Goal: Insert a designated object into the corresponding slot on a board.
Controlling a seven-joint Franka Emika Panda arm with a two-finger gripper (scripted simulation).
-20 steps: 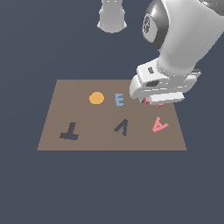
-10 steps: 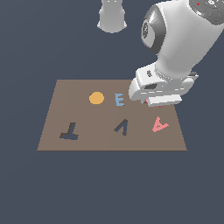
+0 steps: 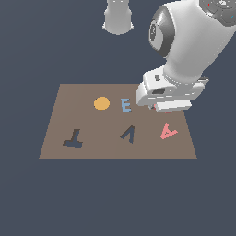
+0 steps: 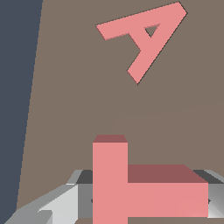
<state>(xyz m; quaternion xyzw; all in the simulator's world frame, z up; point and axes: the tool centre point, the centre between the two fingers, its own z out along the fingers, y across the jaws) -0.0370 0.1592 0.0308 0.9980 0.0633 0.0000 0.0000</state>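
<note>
The salmon-pink T block (image 4: 131, 183) sits between my gripper's grey fingers (image 4: 57, 205), which close on its sides. In the exterior view only a sliver of the T block (image 3: 167, 111) shows under my gripper (image 3: 167, 109), over the far right part of the brown board (image 3: 92, 152). The dark navy T-shaped slot (image 3: 73, 138) lies at the board's near left, well away from the gripper. Whether the block rests on the board or hangs just above it, I cannot tell.
A pink A-shaped block (image 3: 169, 132) lies on the board just in front of the gripper and also shows in the wrist view (image 4: 142, 37). A dark V-shaped cutout (image 3: 129, 133), an orange disc (image 3: 101, 103) and a blue E (image 3: 126, 105) are on the board. The robot base (image 3: 118, 16) stands behind.
The hand has stayed almost in place over the board's far right. The upper arm has shifted a little to the exterior view's left and down. Less of the pink block shows below the hand.
</note>
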